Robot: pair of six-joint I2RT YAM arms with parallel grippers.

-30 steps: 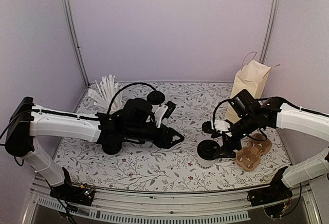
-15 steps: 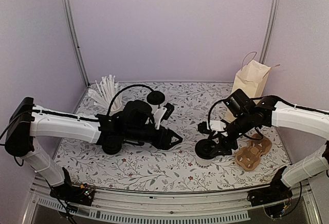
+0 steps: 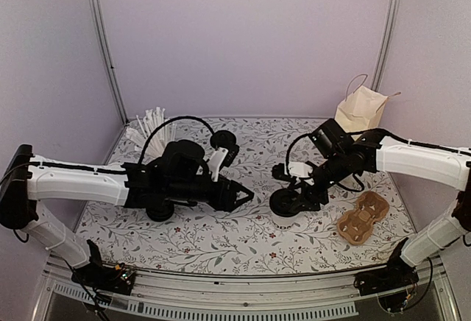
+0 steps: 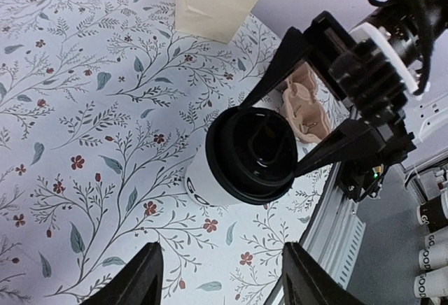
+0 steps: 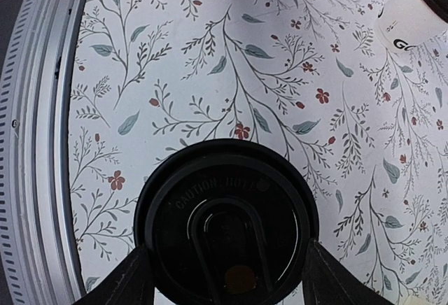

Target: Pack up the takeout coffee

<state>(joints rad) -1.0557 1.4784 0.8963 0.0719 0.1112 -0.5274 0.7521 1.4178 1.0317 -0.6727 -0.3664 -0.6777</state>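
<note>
**coffee cup gripped at the rim, with the bag well away**

the flowered surface (image 3: 243, 241) carries everything. on it, the paper bag (image 3: 360, 110) stands upright at the far right corner with its handle up. a cardboard cup carrier (image 3: 362, 218) lies flat near the front right.

the coffee cup (image 4: 201, 179) sits in the middle of the surface, between the two arms and well apart from the bag. whether its base rests on the surface or is just off it, i cannot tell. its black lid (image 5: 225, 221) is on. a second lidded cup (image 5: 420, 8) stands further back.

the right fingers (image 4: 336, 152) are clenched on the coffee cup, one on each side at the lid's rim. the left fingers (image 4: 143, 277) are released and hold nothing, and they point at the cup from nearby.

the main risk, as i judge it, is the grip height. if the pressure falls on the lid and not on the cup wall, a lift could pop the lid off or let the cup slide out. too hard a squeeze could dent the paper wall.

the bag looks light with a narrow mouth, so a cup that arrives tilted could catch its edge or handle and knock it over. the left arm is also close enough that a wide swing could clip it.
</note>
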